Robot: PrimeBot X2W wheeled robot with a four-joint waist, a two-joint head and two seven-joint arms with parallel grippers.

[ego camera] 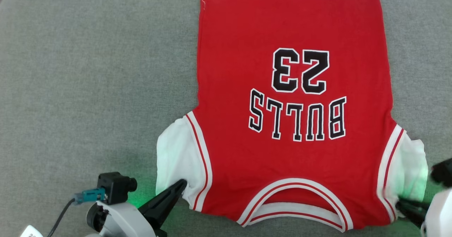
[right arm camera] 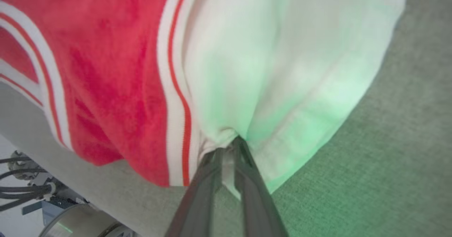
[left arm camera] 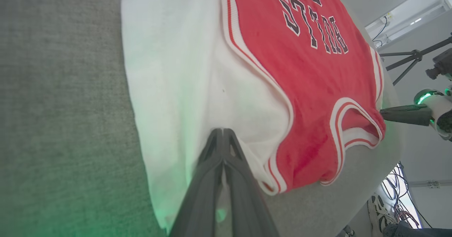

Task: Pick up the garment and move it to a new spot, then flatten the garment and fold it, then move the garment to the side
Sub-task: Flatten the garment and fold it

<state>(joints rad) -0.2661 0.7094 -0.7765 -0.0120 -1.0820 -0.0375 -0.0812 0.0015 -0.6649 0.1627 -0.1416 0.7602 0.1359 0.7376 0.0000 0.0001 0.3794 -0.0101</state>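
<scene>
Pinching garment [ego camera: 233, 71], soft red fab., flat

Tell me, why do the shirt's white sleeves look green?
Head view: green glow beside the left gripper tints the garment. Left wrist view: a green light shines near the right gripper. Right wrist view: the sleeve looks green and slightly blurry.

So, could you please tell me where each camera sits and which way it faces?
Head view: on the robot's head, looking down at the red Bulls jersey on the grey fabric surface; left gripper lower left, right gripper lower right.
Left wrist view: on the left wrist, looking along its fingers, shut on one white sleeve.
Right wrist view: on the right wrist, looking along its fingers, slightly open at the other sleeve.
Shared: the head and left wrist views both show the right gripper.
</scene>
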